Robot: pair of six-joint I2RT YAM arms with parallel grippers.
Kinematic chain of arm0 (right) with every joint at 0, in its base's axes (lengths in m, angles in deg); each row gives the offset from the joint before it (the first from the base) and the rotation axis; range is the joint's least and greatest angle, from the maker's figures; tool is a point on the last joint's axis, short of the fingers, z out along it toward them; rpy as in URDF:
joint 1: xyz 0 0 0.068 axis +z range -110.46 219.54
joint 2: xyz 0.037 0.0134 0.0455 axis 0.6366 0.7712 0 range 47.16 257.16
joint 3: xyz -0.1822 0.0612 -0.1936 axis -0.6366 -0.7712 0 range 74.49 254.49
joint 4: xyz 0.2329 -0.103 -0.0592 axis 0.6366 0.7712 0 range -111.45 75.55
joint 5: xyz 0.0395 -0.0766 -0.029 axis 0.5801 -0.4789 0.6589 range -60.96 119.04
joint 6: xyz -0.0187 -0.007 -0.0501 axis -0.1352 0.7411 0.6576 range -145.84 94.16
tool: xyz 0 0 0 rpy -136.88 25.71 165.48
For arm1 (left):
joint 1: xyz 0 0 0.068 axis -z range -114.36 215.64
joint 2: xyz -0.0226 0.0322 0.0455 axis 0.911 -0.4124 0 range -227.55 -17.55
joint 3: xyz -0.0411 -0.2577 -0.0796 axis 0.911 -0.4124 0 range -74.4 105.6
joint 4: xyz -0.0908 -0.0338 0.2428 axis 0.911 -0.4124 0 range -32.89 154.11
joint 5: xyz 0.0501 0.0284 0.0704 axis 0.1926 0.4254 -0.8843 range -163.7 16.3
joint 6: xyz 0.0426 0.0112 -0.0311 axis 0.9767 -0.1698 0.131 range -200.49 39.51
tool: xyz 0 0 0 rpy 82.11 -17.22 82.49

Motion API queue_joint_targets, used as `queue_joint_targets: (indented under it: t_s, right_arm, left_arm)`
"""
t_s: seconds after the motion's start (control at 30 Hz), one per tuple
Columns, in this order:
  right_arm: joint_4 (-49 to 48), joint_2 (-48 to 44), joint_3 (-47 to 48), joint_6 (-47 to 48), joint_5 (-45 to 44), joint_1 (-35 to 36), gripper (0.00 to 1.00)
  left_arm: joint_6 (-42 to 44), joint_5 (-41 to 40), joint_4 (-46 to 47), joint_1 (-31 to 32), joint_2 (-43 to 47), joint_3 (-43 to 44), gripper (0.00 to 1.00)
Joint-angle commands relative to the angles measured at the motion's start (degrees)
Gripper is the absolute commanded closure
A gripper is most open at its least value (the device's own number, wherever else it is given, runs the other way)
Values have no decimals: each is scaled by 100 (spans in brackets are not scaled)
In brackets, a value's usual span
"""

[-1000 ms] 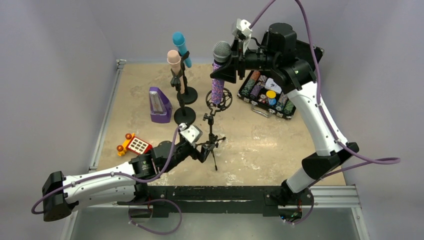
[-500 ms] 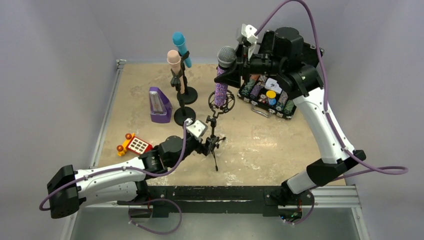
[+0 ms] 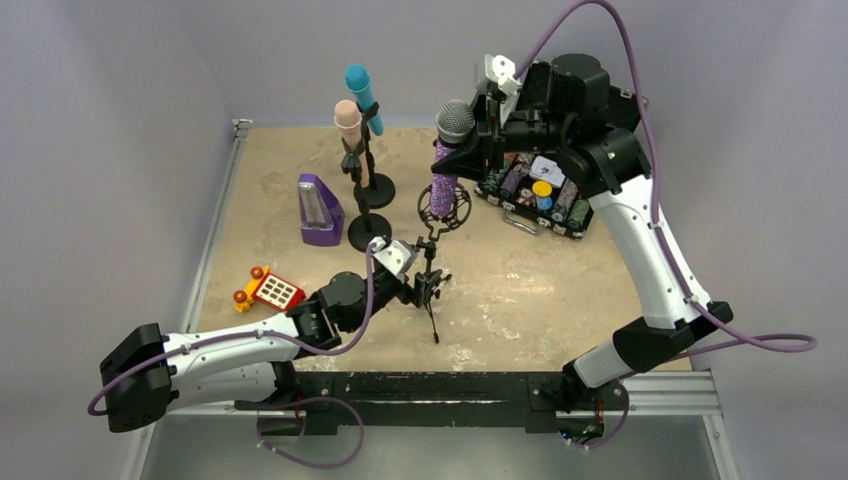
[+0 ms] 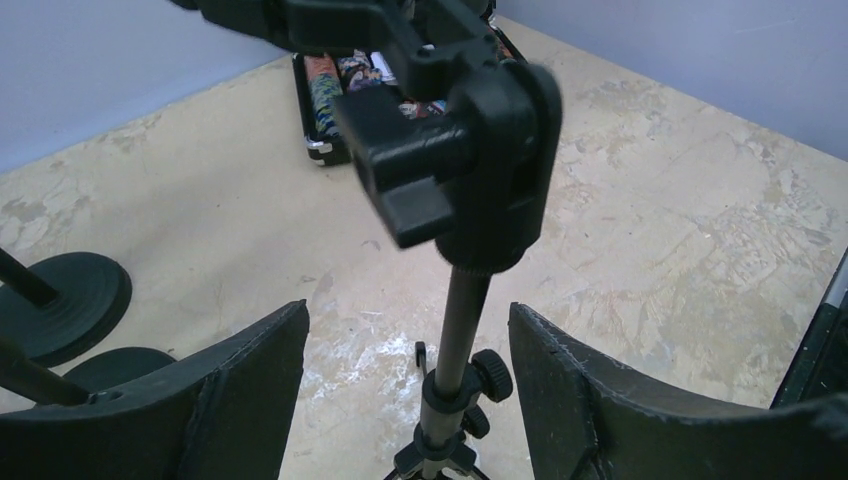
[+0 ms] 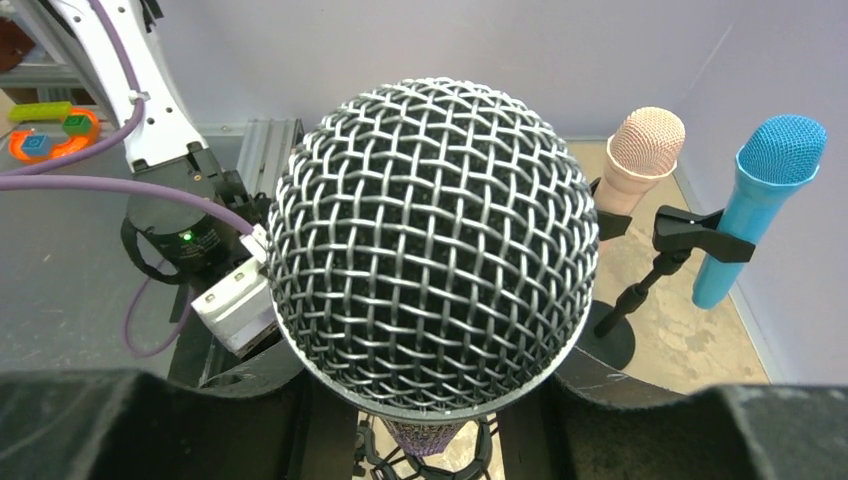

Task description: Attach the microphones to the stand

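Observation:
My right gripper (image 3: 462, 152) is shut on the glittery purple microphone (image 3: 444, 180) and holds it upright, grey mesh head (image 5: 432, 245) up. Its lower end (image 5: 430, 432) is at the black ring mount (image 3: 443, 205) on top of the small tripod stand (image 3: 430, 290). My left gripper (image 3: 418, 287) is open, with its fingers (image 4: 240, 400) on either side of the stand's pole (image 4: 458, 330) and not touching it. The turquoise microphone (image 3: 359, 88) and the peach microphone (image 3: 348, 120) sit clipped on two round-base stands (image 3: 376, 190) at the back.
A purple metronome (image 3: 320, 210) stands left of the round bases. An open case of poker chips (image 3: 540, 188) lies under my right arm at the back right. A red and orange toy phone (image 3: 268, 290) lies at the left near my left arm.
My right gripper has carried the purple microphone slightly right and toward the front. My left gripper has reached forward so that its fingers are either side of the tripod pole.

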Motion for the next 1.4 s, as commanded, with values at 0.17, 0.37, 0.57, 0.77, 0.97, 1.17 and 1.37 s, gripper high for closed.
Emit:
queue_joint_targets:
  t_s: [0.17,0.37,0.57,0.77,0.97,1.17,1.37]
  right_arm:
    - [541,41,588,249,686,-67,100]
    - [524,114,562,205,763,-70,100]
    - [495,150,560,145,835,-66,100]
    - [479,161,472,142,863,-70,100]
    - [518,166,459,175,890,-66,100]
    - [580,161,423,236,912,-69,100]
    - [648,126,365,303,924,-67,100]
  left_arm:
    - [-68,262,443,-34,156,-275,22]
    - [-78,304,369,-34,309,-352,20]
    - [-109,351,342,-34,407,-413,18]
    - [-131,416,303,-34,483,-466,15]
    - [-131,424,246,-34,590,-509,13]
    - [-179,467,158,-34,698,-574,11]
    - [-243,510,135,-34,746,-614,10]
